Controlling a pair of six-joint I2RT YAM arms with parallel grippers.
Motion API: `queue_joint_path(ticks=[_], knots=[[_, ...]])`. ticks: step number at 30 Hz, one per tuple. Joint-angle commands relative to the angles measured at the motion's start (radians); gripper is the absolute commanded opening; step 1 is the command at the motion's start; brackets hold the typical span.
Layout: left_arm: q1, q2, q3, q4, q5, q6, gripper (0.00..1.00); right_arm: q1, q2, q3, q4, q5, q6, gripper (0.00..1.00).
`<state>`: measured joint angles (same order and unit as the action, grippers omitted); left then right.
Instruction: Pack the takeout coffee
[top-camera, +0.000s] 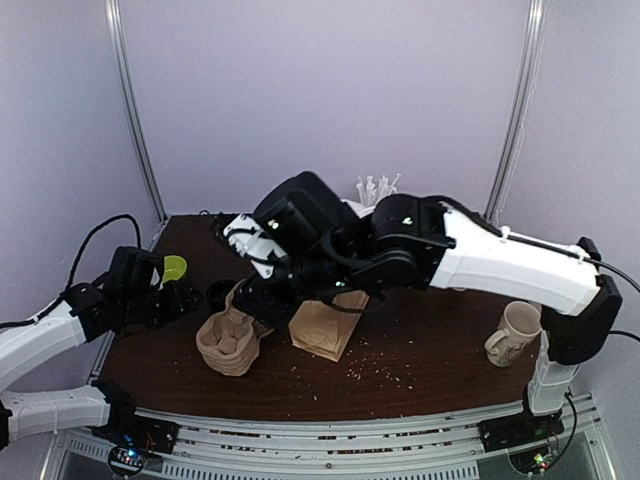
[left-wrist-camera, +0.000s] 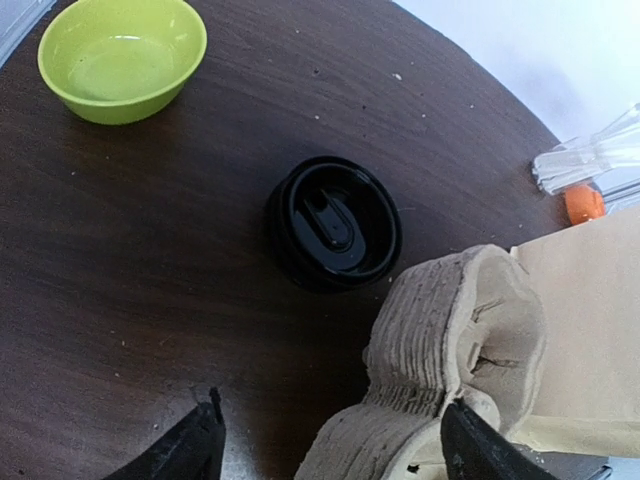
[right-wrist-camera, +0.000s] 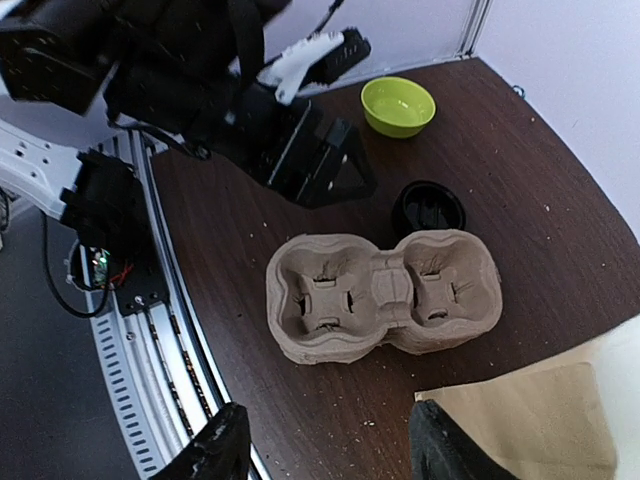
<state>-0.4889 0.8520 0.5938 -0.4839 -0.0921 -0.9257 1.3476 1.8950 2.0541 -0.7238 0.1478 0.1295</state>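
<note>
left fingers (left-wrist-camera: 195, 450) apart, empty | right fingers (right-wrist-camera: 228, 450) apart, empty (above carrier stack (right-wrist-camera: 380, 295)) | takeout coffee (left-wrist-camera: 335, 222) upright

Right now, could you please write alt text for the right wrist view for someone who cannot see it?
A pulp two-cup carrier lies on a dark table, the lidded black takeout coffee just beyond it. A green bowl sits farther back; a paper bag at lower right.

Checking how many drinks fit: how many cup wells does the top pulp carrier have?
2 in the beige moulded-pulp carrier: one well toward the front rail, the other beside the black lidded paper cup. Stacked carriers underneath hide theirs.
</note>
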Motion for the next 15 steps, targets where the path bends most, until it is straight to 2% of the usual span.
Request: queue_joint_path(ticks=[1,10,15], knots=[[0.052,-0.084,-0.062,0.140,0.120,-0.027,0.77,0.004,0.101,-0.004,0.050,0.023,-0.032,0.55],[0.059,-0.226,-0.143,0.094,0.089,-0.051,0.76,0.007,0.332,0.163,-0.005,-0.014,-0.076,0.51],[0.059,-0.277,-0.168,0.038,0.095,-0.079,0.74,0.006,0.404,0.229,0.008,-0.046,-0.067,0.51]])
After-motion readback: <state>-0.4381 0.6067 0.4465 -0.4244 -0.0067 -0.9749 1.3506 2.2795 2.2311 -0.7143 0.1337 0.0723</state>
